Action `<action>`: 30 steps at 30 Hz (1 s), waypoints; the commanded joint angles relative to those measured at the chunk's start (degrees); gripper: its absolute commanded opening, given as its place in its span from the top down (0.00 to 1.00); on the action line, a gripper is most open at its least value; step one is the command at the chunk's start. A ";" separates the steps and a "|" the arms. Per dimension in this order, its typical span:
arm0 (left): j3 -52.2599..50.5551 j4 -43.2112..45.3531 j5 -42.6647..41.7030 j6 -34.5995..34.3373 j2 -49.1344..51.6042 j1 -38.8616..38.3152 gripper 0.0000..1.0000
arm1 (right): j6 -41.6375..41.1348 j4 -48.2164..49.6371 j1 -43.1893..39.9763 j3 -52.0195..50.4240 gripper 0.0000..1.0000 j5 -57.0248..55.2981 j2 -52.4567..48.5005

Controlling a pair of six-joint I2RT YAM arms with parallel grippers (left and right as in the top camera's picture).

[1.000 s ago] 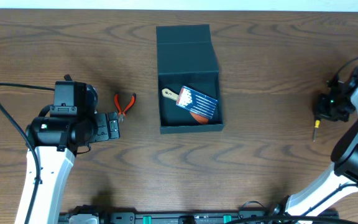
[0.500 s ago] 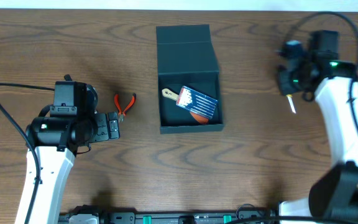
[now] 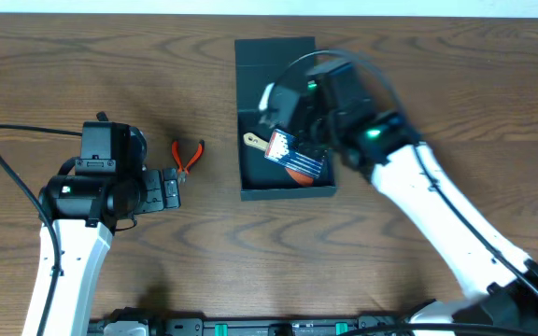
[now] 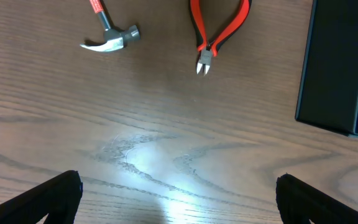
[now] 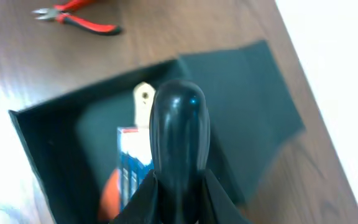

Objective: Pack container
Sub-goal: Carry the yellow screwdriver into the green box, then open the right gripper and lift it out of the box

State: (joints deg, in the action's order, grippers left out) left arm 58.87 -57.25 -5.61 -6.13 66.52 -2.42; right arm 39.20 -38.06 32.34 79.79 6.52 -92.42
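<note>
At the left of the overhead view the left gripper [image 4: 182, 196] hangs well above the wood with its fingers spread wide and nothing between them. It is parked, I judge, facing the red-handled pliers [image 3: 187, 157] and small hammer [image 4: 109, 34], which are not yet packed. The container [image 3: 286, 193] lies at centre top with its lid folded back, so its mouth is open — a blue packet [image 3: 299, 155] and wooden-handled brush [image 3: 252, 141] are already inside. Over that mouth hangs the right gripper [image 5: 179, 186], clamped on a black-handled tool [image 5: 179, 124] — placed, it seems, to lower it in.
</note>
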 commanded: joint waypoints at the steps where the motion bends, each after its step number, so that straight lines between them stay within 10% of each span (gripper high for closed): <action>1: 1.05 -0.35 0.02 0.46 -0.35 -0.07 0.01 | 1.64 0.17 1.81 0.72 0.99 0.00 -4.96; 12: 1.05 -0.35 0.04 0.46 -0.35 -0.07 0.02 | 1.55 -3.21 2.05 0.72 0.94 3.39 -14.21; 18: 1.05 -0.35 0.04 0.46 -0.35 -0.07 0.02 | 1.51 -7.41 2.03 0.72 0.50 3.39 -14.21; 20: 1.05 -0.37 0.04 0.46 -0.35 -0.07 0.01 | 0.59 -7.91 2.03 0.72 0.01 3.39 -14.21; 30: 3.80 -4.07 -1.66 5.70 -0.50 -0.07 0.01 | -9.70 -9.14 1.44 3.69 0.01 -2.69 -11.37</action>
State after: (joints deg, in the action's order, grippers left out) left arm 59.05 -59.77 -6.09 -4.08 66.52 -2.42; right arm 34.87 -46.74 34.09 80.38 7.42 -106.43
